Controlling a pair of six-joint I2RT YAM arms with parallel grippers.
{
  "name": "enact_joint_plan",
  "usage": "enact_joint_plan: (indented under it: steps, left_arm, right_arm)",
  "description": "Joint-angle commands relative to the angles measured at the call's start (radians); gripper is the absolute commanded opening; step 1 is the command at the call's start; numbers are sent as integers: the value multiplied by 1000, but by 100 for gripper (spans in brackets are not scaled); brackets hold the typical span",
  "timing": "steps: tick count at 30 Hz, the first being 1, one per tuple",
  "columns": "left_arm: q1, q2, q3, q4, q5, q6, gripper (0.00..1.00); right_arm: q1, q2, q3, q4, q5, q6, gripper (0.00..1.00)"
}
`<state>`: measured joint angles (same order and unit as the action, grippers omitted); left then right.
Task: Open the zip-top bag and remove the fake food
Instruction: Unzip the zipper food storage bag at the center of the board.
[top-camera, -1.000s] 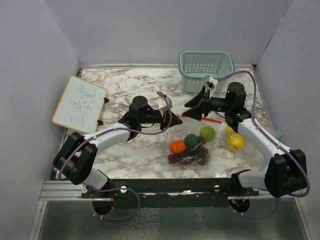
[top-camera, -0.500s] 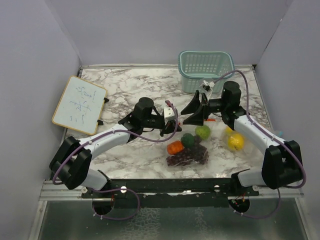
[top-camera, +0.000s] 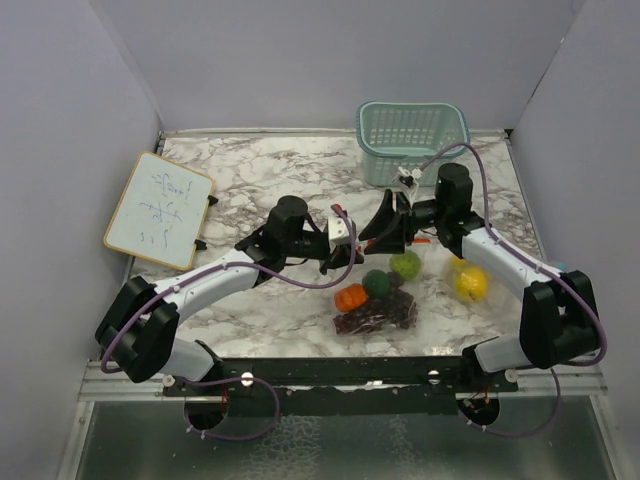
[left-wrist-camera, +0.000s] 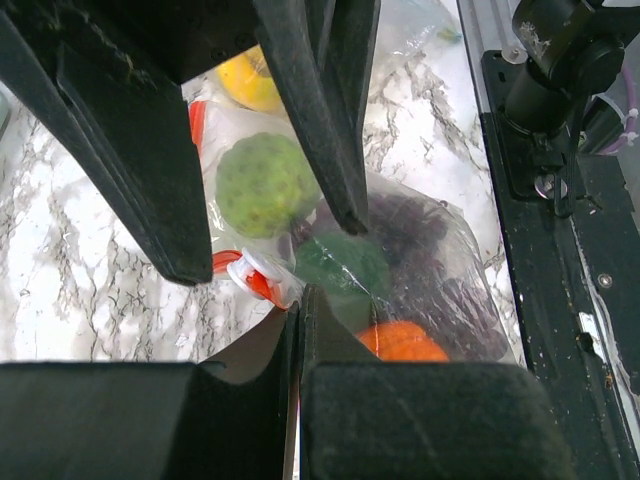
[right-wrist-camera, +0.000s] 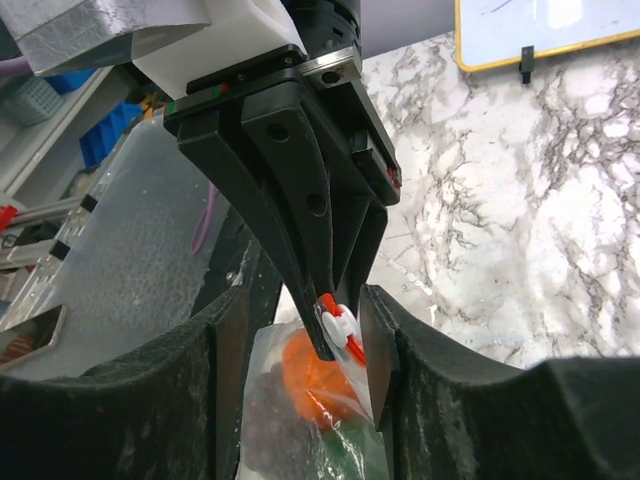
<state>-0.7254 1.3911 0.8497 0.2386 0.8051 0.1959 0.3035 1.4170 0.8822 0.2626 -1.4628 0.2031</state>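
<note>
Stage: opening. Left gripper (left-wrist-camera: 300, 310) clamped on zip-top bag (right-wrist-camera: 265, 352) rim, table (top-camera: 270, 190) centre toward near edge; fake food (top-camera: 381, 283) inside. Right gripper (right-wrist-camera: 302, 298) half-spread astride slider (right-wrist-camera: 336, 322) (nothing gripped). Next: pinch slider, pull.

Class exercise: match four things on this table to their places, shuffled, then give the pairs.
1. teal plastic mesh basket
2. yellow-framed white writing board
3. round orange toy fruit
4. yellow toy lemon

A. left side of the marble table
B. inside the clear zip-top bag
C. far edge, right of middle
D. right side, nearer the camera than the basket

Pairs: 1-C, 2-A, 3-B, 4-D
</note>
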Motion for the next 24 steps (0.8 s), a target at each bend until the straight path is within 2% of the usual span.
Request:
enact_joint_plan:
  steps: [1, 13, 24]
  left_arm:
    - [-9, -35, 22, -5, -4, 21, 0]
    - [-12, -71, 2, 3, -29, 22, 0]
    - [-12, -84, -5, 2, -51, 22, 0]
  right_arm:
    - [27, 30, 23, 29, -10, -14, 47]
    - [29, 46, 11, 36, -26, -31, 32]
    - [29, 23, 2, 41, 23, -65, 2]
